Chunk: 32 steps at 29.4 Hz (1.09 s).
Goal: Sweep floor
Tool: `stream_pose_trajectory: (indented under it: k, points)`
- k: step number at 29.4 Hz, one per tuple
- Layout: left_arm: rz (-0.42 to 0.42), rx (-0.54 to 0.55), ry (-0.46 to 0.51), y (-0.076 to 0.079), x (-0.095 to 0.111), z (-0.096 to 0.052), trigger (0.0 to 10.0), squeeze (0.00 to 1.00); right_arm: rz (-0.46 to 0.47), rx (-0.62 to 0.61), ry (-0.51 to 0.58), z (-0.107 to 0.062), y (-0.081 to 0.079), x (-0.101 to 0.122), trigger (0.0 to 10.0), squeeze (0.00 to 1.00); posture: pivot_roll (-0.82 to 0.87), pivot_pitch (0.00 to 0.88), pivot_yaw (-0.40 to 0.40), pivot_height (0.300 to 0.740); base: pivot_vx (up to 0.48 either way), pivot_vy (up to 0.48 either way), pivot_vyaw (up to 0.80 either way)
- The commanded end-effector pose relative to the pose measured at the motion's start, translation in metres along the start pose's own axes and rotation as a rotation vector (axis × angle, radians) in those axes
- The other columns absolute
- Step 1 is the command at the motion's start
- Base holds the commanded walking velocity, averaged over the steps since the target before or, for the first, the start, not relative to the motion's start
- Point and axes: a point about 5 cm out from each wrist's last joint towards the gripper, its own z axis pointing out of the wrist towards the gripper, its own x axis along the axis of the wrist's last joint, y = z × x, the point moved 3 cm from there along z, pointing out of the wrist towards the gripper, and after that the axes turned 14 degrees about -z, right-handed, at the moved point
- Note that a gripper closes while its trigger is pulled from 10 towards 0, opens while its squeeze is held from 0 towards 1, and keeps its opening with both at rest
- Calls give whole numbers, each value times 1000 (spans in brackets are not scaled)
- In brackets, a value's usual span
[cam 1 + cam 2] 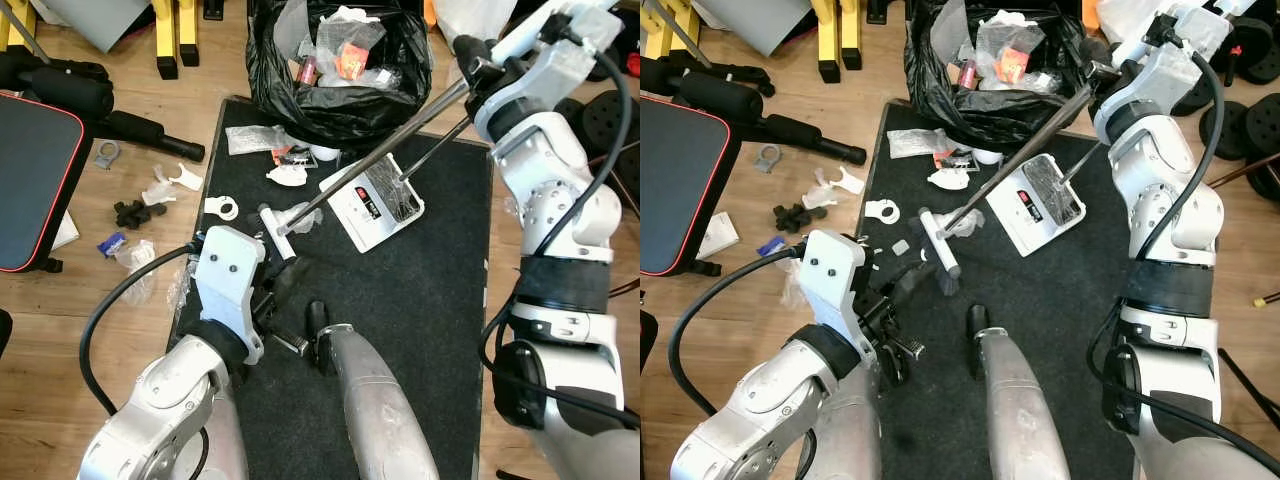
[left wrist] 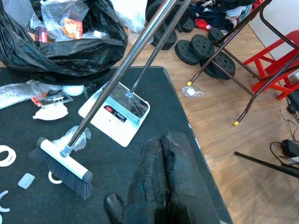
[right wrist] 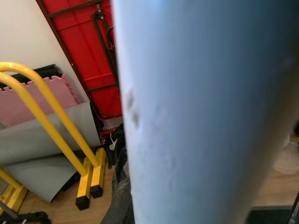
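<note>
While your right hand (image 1: 470,62) is raised by the bin bag at the top of the broom handle (image 1: 385,155), it holds the broom. Your left hand (image 2: 164,154), fingers pressed together and empty, hangs over the black mat (image 1: 430,300). The broom head (image 1: 940,245) rests on the mat beside the white dustpan (image 1: 375,205), with scraps (image 1: 160,190) scattered on the wood floor (image 1: 150,110).

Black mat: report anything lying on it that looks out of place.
Litter lies scattered on the black mat beside the broom head: a white mask, white rings and clear plastic wrap, spilled before the full trash bag.
</note>
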Motion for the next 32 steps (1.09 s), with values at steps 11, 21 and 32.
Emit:
stream_pose_trajectory:
  k: [11, 21, 32]
  points:
    - [-22, -40, -44, 4, -12, 1, 10000, 0, -100, -54, -11, -7, 16, 6, 10000, 0, -158, 396, -176, 740, 0, 0, 0]
    - [-28, -41, -42, 4, -14, 1, 10000, 0, -179, -57, 23, -9, 19, 18, 10000, 0, -159, 393, -177, 740, 0, 0, 0]
    - [-34, -36, -77, 2, -17, 2, 10000, 0, 113, 187, 220, -14, -23, 54, 10000, 0, -163, 380, -175, 740, 0, 0, 0]
